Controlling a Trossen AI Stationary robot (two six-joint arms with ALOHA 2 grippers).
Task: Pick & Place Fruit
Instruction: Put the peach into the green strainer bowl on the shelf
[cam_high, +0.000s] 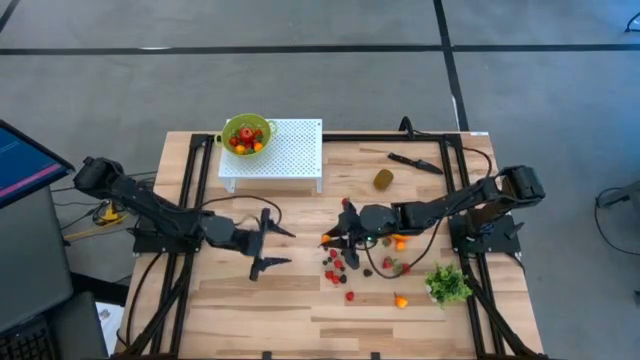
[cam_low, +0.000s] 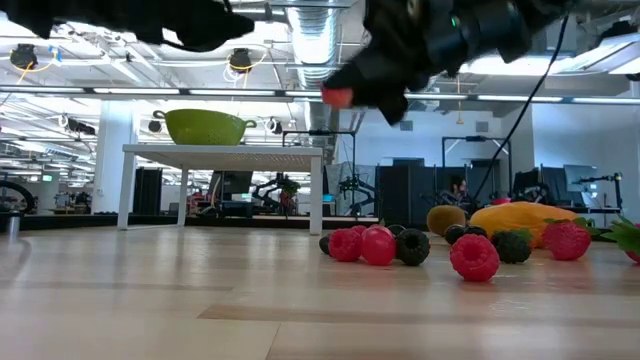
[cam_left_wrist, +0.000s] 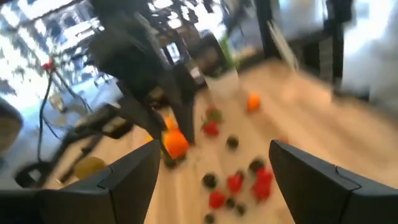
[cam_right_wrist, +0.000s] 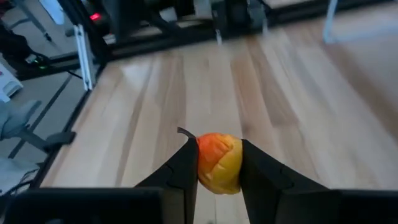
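The right pincer (cam_right_wrist: 216, 163) is clenched on a small orange-red fruit (cam_right_wrist: 218, 162), held between its fingertips above the counter (cam_high: 300, 300), just beside the scattered berries (cam_high: 338, 270). The left pincer (cam_high: 268, 240) hangs released, well apart to the left.

floor (cam_high: 300, 80): grey, dark seams | ceiling ducts (cam_low: 320, 20) | strip lights (cam_low: 560, 97)

In the left wrist view, the loose berries (cam_left_wrist: 236, 183) are smeared by blur. From overhead, the fruit in the green colander (cam_high: 246, 133) is too small to sort. The low view's top edge cuts off both arms.
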